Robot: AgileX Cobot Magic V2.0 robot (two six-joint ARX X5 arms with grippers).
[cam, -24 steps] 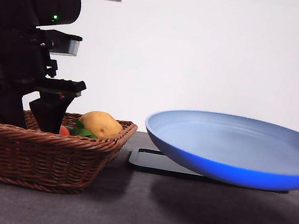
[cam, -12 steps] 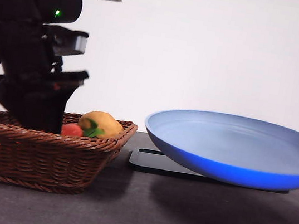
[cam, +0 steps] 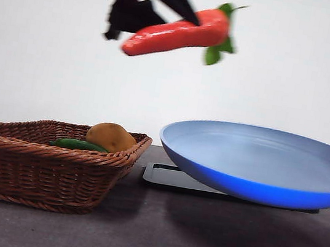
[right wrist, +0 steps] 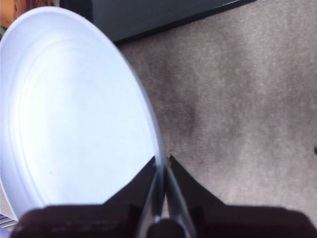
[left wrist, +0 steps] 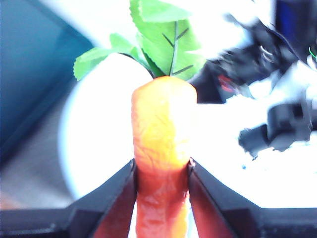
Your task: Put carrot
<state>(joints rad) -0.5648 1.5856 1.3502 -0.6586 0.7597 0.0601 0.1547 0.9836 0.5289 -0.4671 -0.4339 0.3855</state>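
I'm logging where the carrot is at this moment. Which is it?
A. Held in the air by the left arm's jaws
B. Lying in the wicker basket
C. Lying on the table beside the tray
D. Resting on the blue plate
A: the carrot hangs high above the basket, clamped between the left gripper jaws, not yet on the plate.

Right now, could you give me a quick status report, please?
Left gripper shut on carrot, airborne. Right gripper holds blue plate by rim. Path clear.

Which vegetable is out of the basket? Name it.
The carrot: red-orange with green leaves, held in the air by the left gripper. The potato and the green vegetable lie in the basket.
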